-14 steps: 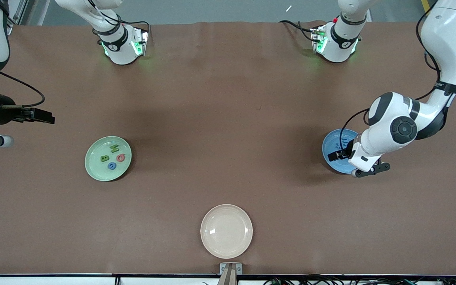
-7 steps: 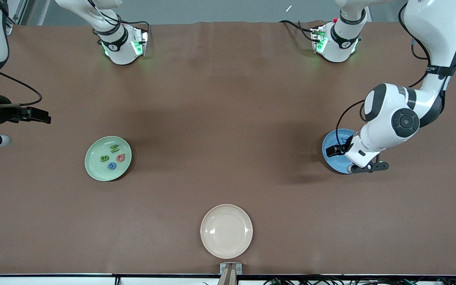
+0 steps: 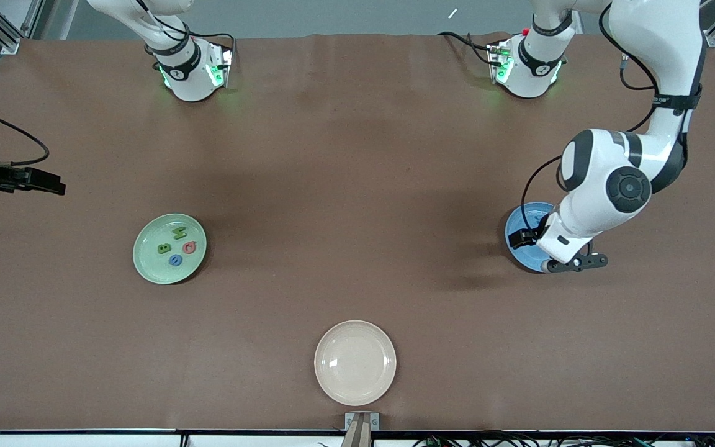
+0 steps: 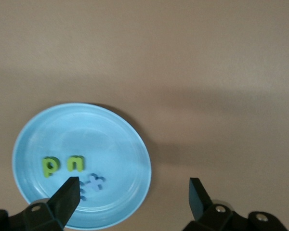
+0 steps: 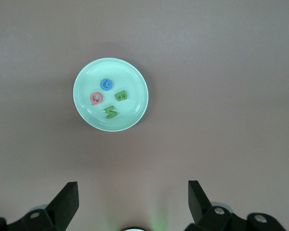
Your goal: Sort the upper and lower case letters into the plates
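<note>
left wrist view shows the blue plate (image 4: 82,163) lying just under the left tool (image 4: 132,195), jaws spread wide and empty, one finger (image 4: 67,192) overlapping the plate's rim, the other out over bare tabletop (image 4: 207,72). so sits hovering over the plate's edge rather than its centre, with the plate's middle off toward that first finger. no long axis to speak of in a round dish. inside it: a green p (image 4: 50,166), a green n (image 4: 76,163) beside it, and a pale blue x (image 4: 95,182) closest to the tool, with a further blue piece part-hidden by the finger.

front view puts the left tool (image 3: 534,239) over the blue plate (image 3: 516,239) at the left arm's end of the tabletop; the right tool (image 3: 53,185) hangs over bare tabletop at the right arm's end, well apart from the mint green plate (image 3: 146,264) and waiting.

right wrist view: right tool (image 5: 132,197) wide and empty too, mint green plate (image 5: 111,94) well out ahead of it, holding a blue G (image 5: 106,84), a pink letter (image 5: 96,98), a green B (image 5: 121,96) and a green N or Z (image 5: 110,112), hard to tell which.

cream-white plate (image 3: 355,362) empty, well apart from both tools. no loose letters on the tabletop, so sorting looks finished; likely only a lift clear of the blue plate left.
</note>
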Controlling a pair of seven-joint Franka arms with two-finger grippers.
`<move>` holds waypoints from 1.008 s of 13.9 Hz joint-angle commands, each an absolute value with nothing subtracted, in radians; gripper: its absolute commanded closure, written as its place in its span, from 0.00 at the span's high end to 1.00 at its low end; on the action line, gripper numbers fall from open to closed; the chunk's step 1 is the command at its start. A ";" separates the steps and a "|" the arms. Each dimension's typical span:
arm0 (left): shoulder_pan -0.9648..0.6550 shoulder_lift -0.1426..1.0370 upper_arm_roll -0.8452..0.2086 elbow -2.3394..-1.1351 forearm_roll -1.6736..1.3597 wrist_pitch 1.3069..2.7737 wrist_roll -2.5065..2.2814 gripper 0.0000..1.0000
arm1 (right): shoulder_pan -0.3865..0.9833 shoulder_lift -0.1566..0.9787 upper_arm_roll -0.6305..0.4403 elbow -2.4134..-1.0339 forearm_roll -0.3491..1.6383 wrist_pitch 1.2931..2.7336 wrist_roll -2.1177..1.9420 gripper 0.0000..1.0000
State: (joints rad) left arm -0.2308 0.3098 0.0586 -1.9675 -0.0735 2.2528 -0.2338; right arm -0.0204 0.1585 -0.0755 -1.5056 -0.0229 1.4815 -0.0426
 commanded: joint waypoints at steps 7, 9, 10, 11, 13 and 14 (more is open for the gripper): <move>0.021 0.291 -0.037 -1.873 -0.031 2.051 -0.017 0.99 | -0.034 0.184 -0.058 -1.368 -0.015 1.388 -0.046 1.00; 0.081 0.288 -0.099 -1.875 -0.029 2.052 -0.003 0.99 | -0.029 0.170 -0.055 -1.368 0.006 1.381 -0.043 1.00; 0.103 0.282 -0.118 -1.876 -0.032 2.052 0.001 0.99 | -0.028 0.163 -0.055 -1.371 0.006 1.381 -0.038 1.00; 0.101 0.261 -0.121 -1.882 -0.037 2.051 0.000 0.99 | -0.034 0.163 -0.058 -1.373 0.008 1.379 -0.044 1.00; 0.103 0.203 -0.123 -1.905 -0.035 2.051 -0.003 0.99 | -0.048 0.161 -0.060 -1.374 0.009 1.342 -0.049 1.00; 0.101 0.165 -0.123 -1.917 -0.037 2.043 -0.008 0.99 | -0.049 0.160 -0.060 -1.374 0.008 1.332 -0.049 1.00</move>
